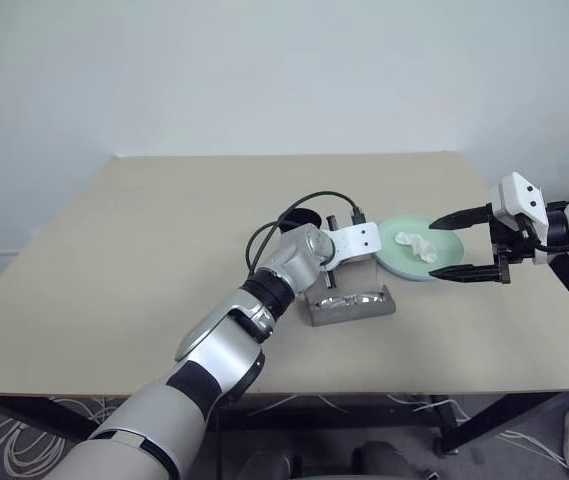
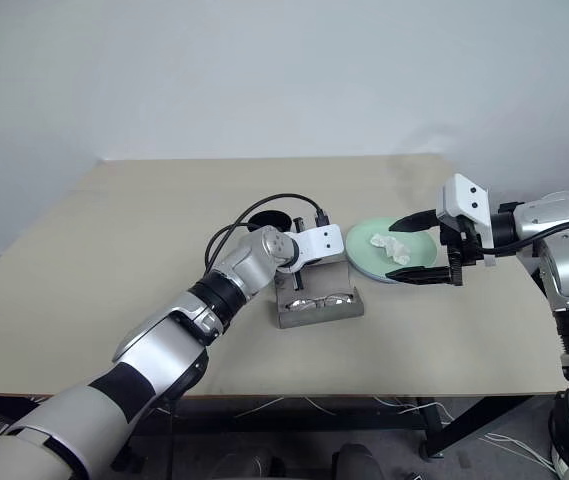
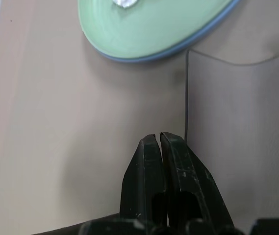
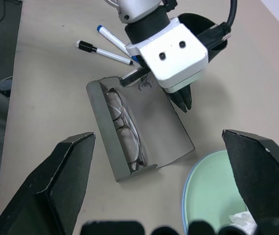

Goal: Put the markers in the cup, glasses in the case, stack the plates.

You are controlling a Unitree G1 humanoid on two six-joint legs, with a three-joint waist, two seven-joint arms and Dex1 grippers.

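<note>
The glasses [image 4: 124, 128] lie inside the open grey case [image 4: 164, 125], along its lower half, near the middle of the table [image 1: 114, 260]. The left gripper [image 4: 183, 100] hangs over the case's lid edge, its fingers pressed together on nothing. To the left of the case lie the two markers [image 4: 106, 48] beside the black cup [image 4: 205, 29]. Just to the case's right the mint green plate sits stacked on the blue plate [image 3: 154, 29], a crumpled tissue [image 1: 416, 244] on top. The right gripper [image 1: 461, 246] hovers over these plates, fingers spread wide
</note>
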